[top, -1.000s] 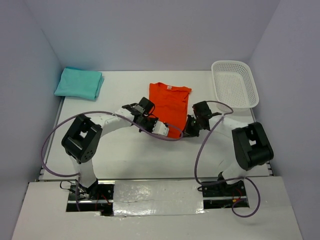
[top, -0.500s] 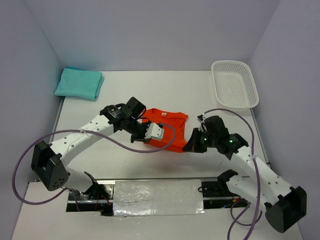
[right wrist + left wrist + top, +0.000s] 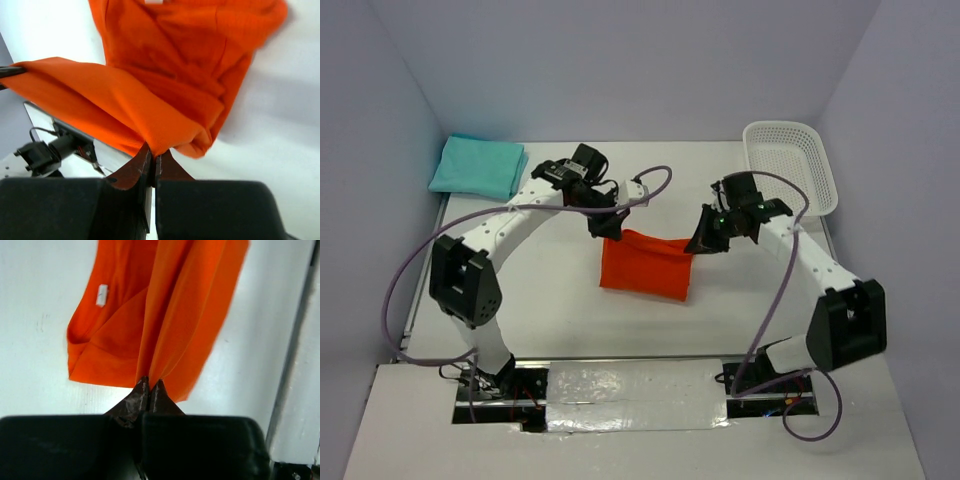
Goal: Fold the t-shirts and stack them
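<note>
Two edges of the orange t-shirt (image 3: 645,268) are pinched tight, one in the left claw (image 3: 603,228), one in the right claw (image 3: 698,243). The shirt hangs stretched between them over the middle of the worktop (image 3: 550,300). This looks like mid-fold, so next both held edges should travel together and be released in the air. A folded teal pile (image 3: 478,166) sits far left and the white basket (image 3: 790,165) far right, both well apart. Only the purple cable (image 3: 655,175) loops close.

Plain bright orange shirt (image 3: 645,265) mid-table, small white tag (image 3: 101,295). Plain teal shirt (image 3: 478,165), far-left corner. White mesh basket (image 3: 790,165), far-right corner. White table (image 3: 560,310). Arms (image 3: 500,225) white with black joints, purple cables (image 3: 390,305).
</note>
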Controlling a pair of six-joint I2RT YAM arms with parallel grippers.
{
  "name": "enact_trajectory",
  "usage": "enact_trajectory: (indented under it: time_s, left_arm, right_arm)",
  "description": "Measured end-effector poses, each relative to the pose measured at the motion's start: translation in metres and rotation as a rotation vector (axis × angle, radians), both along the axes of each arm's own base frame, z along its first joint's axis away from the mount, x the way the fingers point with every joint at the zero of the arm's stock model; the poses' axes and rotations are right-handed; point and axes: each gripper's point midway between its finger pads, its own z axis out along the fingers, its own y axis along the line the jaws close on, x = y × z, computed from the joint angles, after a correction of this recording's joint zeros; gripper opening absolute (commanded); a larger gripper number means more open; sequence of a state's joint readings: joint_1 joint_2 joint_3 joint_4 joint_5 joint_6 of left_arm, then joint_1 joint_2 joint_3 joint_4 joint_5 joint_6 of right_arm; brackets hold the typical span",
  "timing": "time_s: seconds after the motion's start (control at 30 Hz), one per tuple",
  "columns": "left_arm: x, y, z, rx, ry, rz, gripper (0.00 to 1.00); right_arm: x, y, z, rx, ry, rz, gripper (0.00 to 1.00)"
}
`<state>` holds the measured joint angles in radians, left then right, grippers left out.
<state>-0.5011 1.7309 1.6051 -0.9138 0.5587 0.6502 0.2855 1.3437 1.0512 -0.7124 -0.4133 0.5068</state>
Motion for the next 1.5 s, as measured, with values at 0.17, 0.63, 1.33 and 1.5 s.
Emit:
enact_trajectory:
  time_s: [0.17, 0.63, 1.33, 1.5]
  left_arm:
    - [0.043, 0.003, -0.028, 0.003, 0.038, 0.096, 0.00]
    - [0.125, 0.032, -0.114, 0.149, 0.070, 0.380, 0.77]
    - [0.102, -0.005, -0.128, 0.015, 0.196, 0.496, 0.40]
    - [0.122, 0.014, -0.141, 0.011, 0.206, 0.590, 0.45]
  right_arm:
    - [0.041, 0.002, -0.020, -0.012, 0.038, -0.006, 0.00]
    - [0.124, -0.024, -0.088, -0.148, 0.118, -0.092, 0.69]
    - [0.097, 0.020, -0.114, -0.099, 0.079, -0.128, 0.00]
    - [0.109, 0.003, -0.124, -0.082, 0.098, -0.191, 0.00]
